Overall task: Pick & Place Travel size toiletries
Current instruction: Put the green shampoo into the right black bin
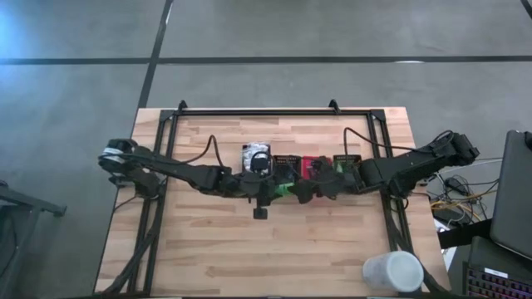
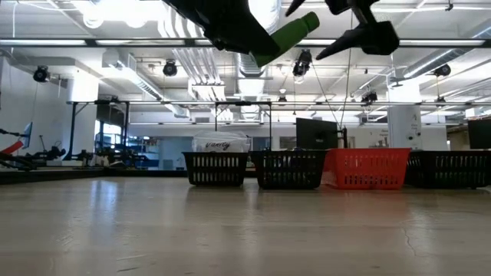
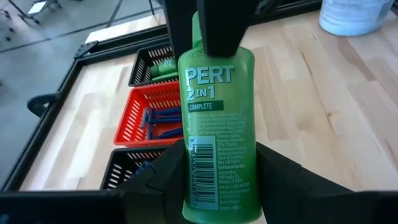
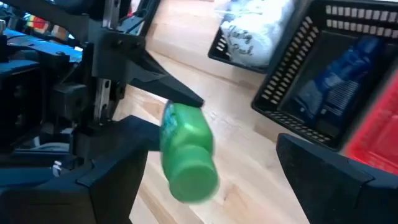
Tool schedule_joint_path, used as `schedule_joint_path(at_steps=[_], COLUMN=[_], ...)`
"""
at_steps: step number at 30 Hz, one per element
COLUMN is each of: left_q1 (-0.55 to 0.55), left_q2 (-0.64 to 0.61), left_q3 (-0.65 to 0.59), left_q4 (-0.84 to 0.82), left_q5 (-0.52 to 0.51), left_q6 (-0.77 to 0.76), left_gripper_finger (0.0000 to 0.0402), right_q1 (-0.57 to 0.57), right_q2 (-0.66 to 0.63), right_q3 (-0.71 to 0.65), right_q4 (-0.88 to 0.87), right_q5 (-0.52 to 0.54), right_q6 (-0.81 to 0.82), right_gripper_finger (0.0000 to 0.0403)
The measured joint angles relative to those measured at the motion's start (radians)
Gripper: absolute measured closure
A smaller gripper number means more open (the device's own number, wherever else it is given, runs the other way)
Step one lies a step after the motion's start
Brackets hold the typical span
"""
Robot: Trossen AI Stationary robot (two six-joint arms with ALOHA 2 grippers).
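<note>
Your left gripper (image 3: pixel 217 180) holds the green bottle (image 3: pixel 217 124) above the table; the right gripper (image 4: pixel 211 186) stands open around its cap end.

In the low view both arms are cut off by the top edge. In the high view they hide most of the bright green plastic bottle (image 1: pixel 283 189). Its cap end (image 4: pixel 194 178) is blurred in the right wrist view.

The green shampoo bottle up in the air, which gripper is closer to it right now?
Left. The left gripper is clamped on the green bottle; the right gripper is open, its fingers either side of the bottle's cap end, not gripping.
</note>
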Motion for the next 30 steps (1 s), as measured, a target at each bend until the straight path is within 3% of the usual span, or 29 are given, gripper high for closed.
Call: schedule_joint_path(at_steps=[5,14,30], left_q1=[0.004,0.004,0.006], left_q2=[0.000,0.000,0.001], left_q3=[0.000,0.000,0.000], left_q4=[0.007,0.001,0.004], left_q5=[-0.004,-0.047,-0.049], left_q6=[0.024,0.043,0.067], left_gripper_finger=[0.0241,0.0241,0.0240], right_q1=[-0.027,-0.043,-0.065], right_q2=[0.038,0.047,0.053], right_q3=[0.000,0.000,0.000], right_q4=[0.054,0.058,0.113], right_q5=[-0.011,-0.022,-0.075], right_q6=[-0.020,0.000,-0.016], right_gripper_finger=[0.0052,0.0092,0.0229])
